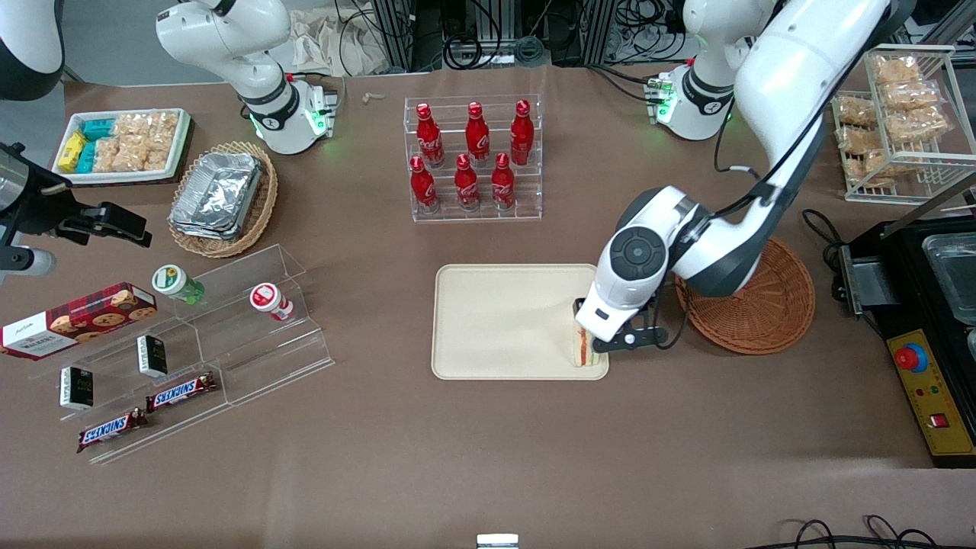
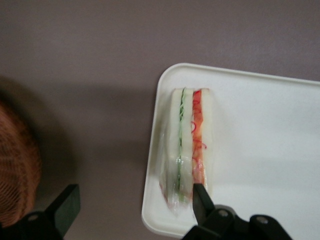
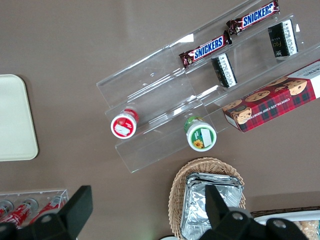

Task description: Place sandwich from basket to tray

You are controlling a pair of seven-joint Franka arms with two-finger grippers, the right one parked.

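The sandwich (image 1: 582,347) stands on its edge on the cream tray (image 1: 496,320), at the tray's corner nearest the front camera and the reddish-brown basket (image 1: 762,305). The basket holds nothing that I can see. My left gripper (image 1: 606,339) hangs well above the sandwich, off toward the basket, and is open. In the left wrist view the sandwich (image 2: 187,145) shows its green and red filling lines on the tray (image 2: 265,150). One finger (image 2: 201,199) appears at its red edge, the other (image 2: 66,205) is wide off over the table, with the gripper (image 2: 133,200) spread and the basket (image 2: 17,165) beside it.
A clear rack of red cola bottles (image 1: 473,160) stands farther from the camera than the tray. Toward the parked arm's end are a tan basket of foil trays (image 1: 221,194), a white snack tray (image 1: 122,145) and acrylic shelves (image 1: 198,335). A black machine (image 1: 930,320) is at the working arm's end.
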